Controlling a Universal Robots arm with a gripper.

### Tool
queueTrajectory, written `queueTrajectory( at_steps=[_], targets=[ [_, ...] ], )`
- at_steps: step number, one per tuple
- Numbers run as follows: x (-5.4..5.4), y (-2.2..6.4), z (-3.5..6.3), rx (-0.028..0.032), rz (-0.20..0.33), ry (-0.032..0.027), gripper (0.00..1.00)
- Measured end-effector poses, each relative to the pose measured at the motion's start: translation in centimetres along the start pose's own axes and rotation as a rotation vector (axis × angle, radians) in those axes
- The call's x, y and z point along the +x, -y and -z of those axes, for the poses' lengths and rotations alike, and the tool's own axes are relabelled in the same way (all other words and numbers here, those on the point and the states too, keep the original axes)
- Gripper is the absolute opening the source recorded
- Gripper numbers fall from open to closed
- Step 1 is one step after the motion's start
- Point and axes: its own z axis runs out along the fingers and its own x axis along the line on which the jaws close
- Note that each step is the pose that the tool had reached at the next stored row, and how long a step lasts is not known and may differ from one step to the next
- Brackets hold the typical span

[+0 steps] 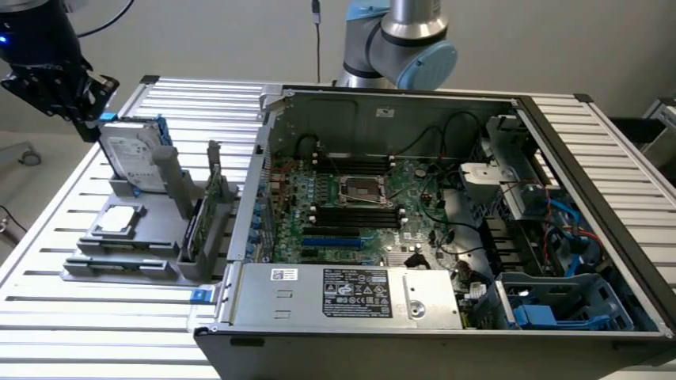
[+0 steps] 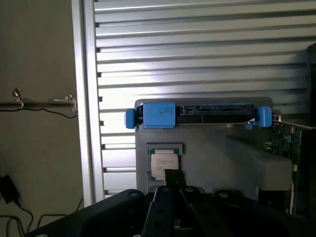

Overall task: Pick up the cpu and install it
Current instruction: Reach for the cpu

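Observation:
The cpu (image 1: 119, 219) is a small silvery square chip lying flat in a recess of the grey holder (image 1: 158, 245) at the exterior view's left. In the wrist view the cpu (image 2: 164, 163) lies just beyond my fingertips. My gripper (image 1: 85, 111) hangs high above the holder, near the upright hard drive (image 1: 135, 162), nearly over the chip. The gripper (image 2: 172, 178) is shut with nothing in it. The dark metal-framed socket (image 1: 357, 190) sits in the middle of the motherboard inside the open computer case (image 1: 591, 237).
The hard drive with its blue bracket (image 2: 197, 114) stands upright in the holder. A green card (image 1: 214, 207) stands on edge between the holder and the case. Cables, a power supply (image 1: 354, 291) and blue drive brackets (image 1: 533, 313) crowd the case. The slatted table (image 1: 43, 229) surrounds everything.

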Motion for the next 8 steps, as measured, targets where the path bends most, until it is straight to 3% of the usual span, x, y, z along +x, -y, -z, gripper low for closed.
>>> queueTrajectory(
  at_steps=[8],
  targets=[
    [-0.01,0.00,0.00,-0.0002,0.002,0.0008,0.11]
  ],
)
